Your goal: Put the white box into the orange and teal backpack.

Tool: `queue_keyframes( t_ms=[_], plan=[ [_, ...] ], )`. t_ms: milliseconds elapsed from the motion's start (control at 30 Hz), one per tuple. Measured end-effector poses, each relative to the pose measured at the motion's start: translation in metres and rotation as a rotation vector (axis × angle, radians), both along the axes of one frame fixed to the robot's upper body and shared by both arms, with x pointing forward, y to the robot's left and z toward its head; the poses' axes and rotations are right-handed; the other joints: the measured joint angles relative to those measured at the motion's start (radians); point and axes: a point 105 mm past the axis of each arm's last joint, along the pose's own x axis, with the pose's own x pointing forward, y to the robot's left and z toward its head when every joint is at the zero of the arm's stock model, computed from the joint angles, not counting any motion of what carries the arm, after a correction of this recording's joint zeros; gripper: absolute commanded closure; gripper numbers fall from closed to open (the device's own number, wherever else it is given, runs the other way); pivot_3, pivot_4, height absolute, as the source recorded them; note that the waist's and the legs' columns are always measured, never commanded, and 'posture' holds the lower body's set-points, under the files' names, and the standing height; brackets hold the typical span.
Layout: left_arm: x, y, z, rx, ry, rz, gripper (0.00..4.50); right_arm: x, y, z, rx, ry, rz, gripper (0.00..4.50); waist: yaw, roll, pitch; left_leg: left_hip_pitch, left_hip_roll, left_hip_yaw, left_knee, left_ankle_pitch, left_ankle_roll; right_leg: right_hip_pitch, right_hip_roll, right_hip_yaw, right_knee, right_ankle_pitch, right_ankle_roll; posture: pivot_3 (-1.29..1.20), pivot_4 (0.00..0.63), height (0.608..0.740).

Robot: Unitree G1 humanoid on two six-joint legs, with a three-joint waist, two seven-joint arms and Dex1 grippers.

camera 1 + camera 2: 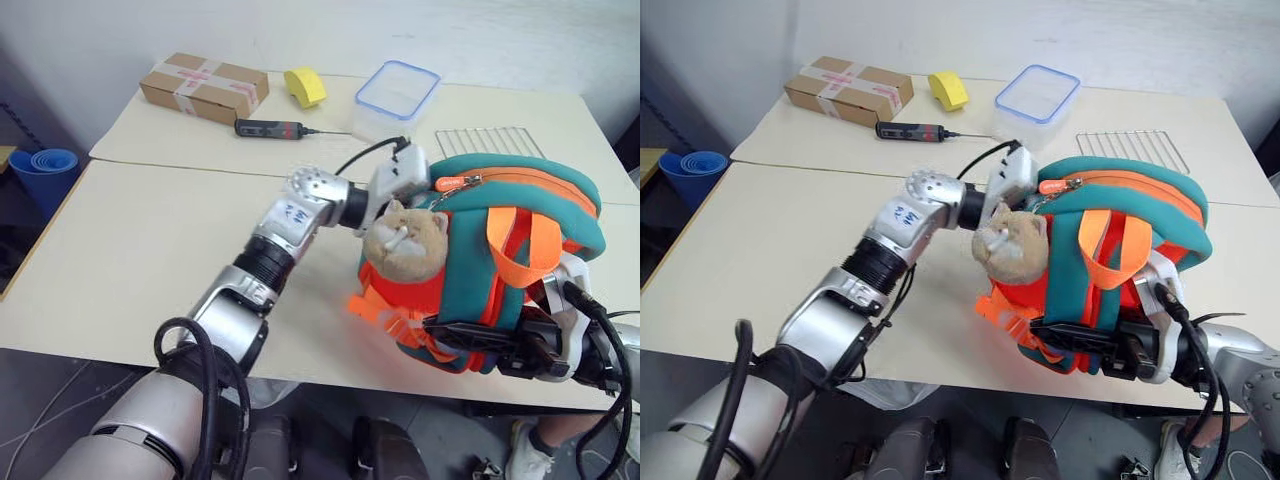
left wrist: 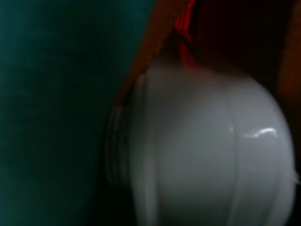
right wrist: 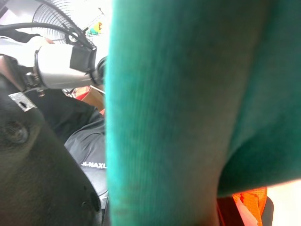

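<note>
The orange and teal backpack (image 1: 500, 270) stood at the near edge of the tabletop (image 1: 150, 260), propped up with its zipped top facing the far side and the plush cat face (image 1: 403, 240) turned toward the left arm. The right gripper (image 1: 480, 350) was clamped shut on the bag's lower front, where a teal strap and the orange fabric bunched together, steadying it. The left gripper (image 1: 425, 185) reached across and disappeared into the bag's opening behind the cat face, so I could not tell how far apart its fingers stood. The left wrist view looked into the dark teal interior, where the rounded end of the white box (image 2: 207, 150) showed close up, already inside the fabric walls.

I judged the insertion step nearly finished: the box seemed to sit within the bag, and the left gripper looked to be either pushing it deeper or letting go. The next move would call for freeing the box fully, then drawing the left gripper out without snagging the zipper edge or dragging the box back out.
</note>
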Motion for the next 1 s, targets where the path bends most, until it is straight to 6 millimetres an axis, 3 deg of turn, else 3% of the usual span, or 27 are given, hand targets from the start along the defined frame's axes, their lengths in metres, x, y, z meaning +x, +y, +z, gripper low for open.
queue_keyframes(
  t_ms=[133, 233, 367, 433, 533, 667, 900, 1000],
  plan=[
    [0.004, 0.013, 0.006, -0.069, 0.046, 0.005, 0.85, 0.003, 0.003, -0.001, 0.015, -0.014, -0.011, 4.5, -0.004, 0.0, 0.0, -0.001, 0.0, 0.0, 0.002, -0.001, 0.001, 0.0, 0.0, 0.001, 0.0, 0.0, 0.0, 0.0, 0.15, 0.74],
    [0.004, 0.044, 0.014, -0.172, 0.067, -0.035, 0.02, 0.007, 0.005, -0.003, 0.018, -0.024, -0.036, 4.5, -0.025, 0.0, 0.0, -0.003, 0.001, -0.001, 0.002, 0.0, 0.0, -0.002, 0.0, 0.0, 0.001, 0.001, 0.0, 0.0, 0.15, 0.74],
    [0.013, 0.11, 0.031, -0.174, -0.002, -0.011, 0.02, 0.017, 0.006, -0.005, 0.024, -0.048, -0.085, 4.5, -0.041, 0.001, 0.0, -0.003, 0.002, -0.001, 0.004, 0.0, -0.002, -0.003, 0.002, -0.006, 0.008, 0.001, 0.0, 0.0, 0.15, 0.74],
    [0.007, 0.132, 0.031, -0.129, -0.037, -0.028, 0.02, 0.02, 0.008, -0.007, 0.02, -0.05, -0.095, 4.5, -0.039, 0.001, 0.0, -0.003, 0.001, -0.001, 0.005, 0.0, -0.001, -0.002, 0.003, -0.007, 0.008, 0.001, 0.0, 0.0, 0.15, 0.74],
    [-0.004, 0.149, 0.016, -0.093, -0.033, -0.037, 0.02, 0.024, 0.008, -0.009, 0.012, -0.052, -0.112, 4.5, -0.029, 0.001, 0.0, -0.005, 0.001, -0.003, 0.009, -0.002, 0.001, -0.002, 0.002, -0.007, 0.009, 0.001, 0.0, 0.0, 0.15, 0.74],
    [-0.027, 0.145, 0.006, -0.141, -0.02, -0.062, 0.02, 0.026, 0.007, -0.009, 0.0, -0.063, -0.115, 4.5, -0.023, 0.001, 0.0, -0.012, -0.001, -0.012, 0.014, -0.002, 0.002, -0.001, 0.0, -0.005, 0.008, 0.002, 0.001, 0.0, 0.15, 0.74],
    [-0.051, 0.101, 0.027, -0.314, -0.067, -0.059, 0.02, 0.025, 0.007, -0.011, -0.006, -0.066, -0.101, 4.5, -0.024, 0.001, 0.0, -0.011, -0.001, -0.013, 0.014, -0.002, 0.002, 0.001, 0.002, -0.007, 0.007, 0.002, 0.001, 0.0, 0.15, 0.74],
    [-0.051, 0.086, 0.022, -0.358, -0.029, -0.035, 0.63, 0.025, 0.007, -0.011, -0.006, -0.065, -0.102, 4.5, -0.024, 0.001, 0.0, -0.011, -0.001, -0.013, 0.014, -0.001, 0.002, 0.001, 0.003, -0.008, 0.007, 0.002, 0.001, 0.0, 0.15, 0.74]
  ],
)
